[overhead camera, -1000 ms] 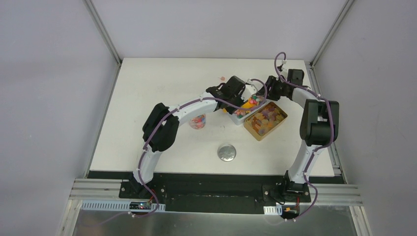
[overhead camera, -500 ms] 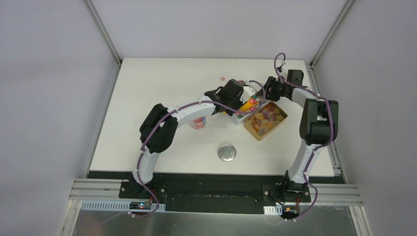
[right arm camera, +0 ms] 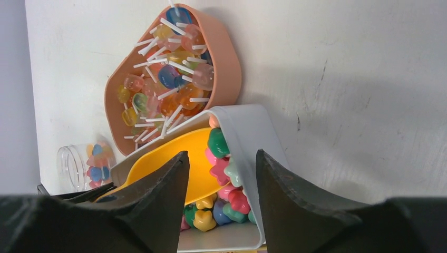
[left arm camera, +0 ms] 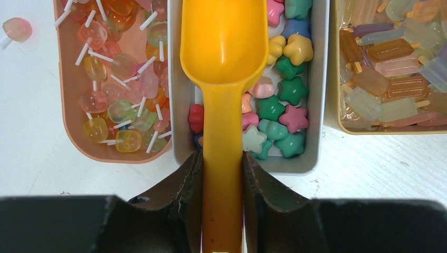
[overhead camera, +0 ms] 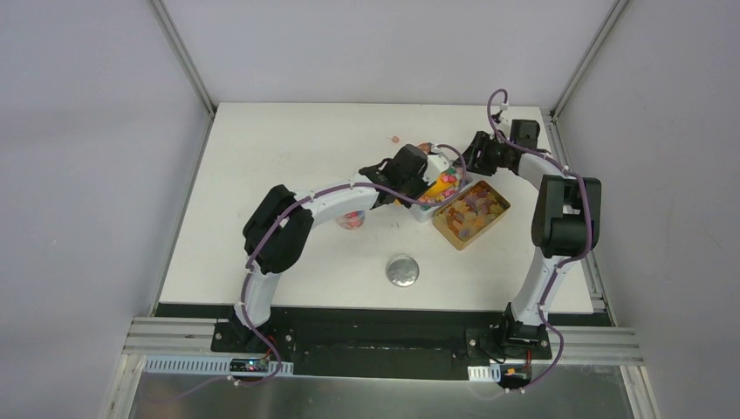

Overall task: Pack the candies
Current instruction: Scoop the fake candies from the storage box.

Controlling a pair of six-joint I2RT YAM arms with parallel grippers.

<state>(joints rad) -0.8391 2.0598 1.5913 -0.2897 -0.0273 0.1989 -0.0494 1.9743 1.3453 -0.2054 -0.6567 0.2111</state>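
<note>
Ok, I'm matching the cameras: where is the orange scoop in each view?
Top external: the scoop sits right of centre, over the white tray.
Left wrist: scoop at centre, handle in the left gripper.
Right wrist: scoop lower left, inside the tray.
Shared landmark: the star candies beside it.

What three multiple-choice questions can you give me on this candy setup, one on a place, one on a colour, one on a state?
1. The scoop bowl is: A over the star candies; B on bare table; C off the table.
2. The lollipop tray is: A green; B pink; C black.
3. The right gripper is: A open; B shut on the scoop; C shut on a lollipop.
Answers: 1 A, the left wrist view shows the bowl above the stars. 2 B, its wall is pink. 3 A, its fingers stand apart; it is the left gripper that clamps the scoop's handle.
</note>
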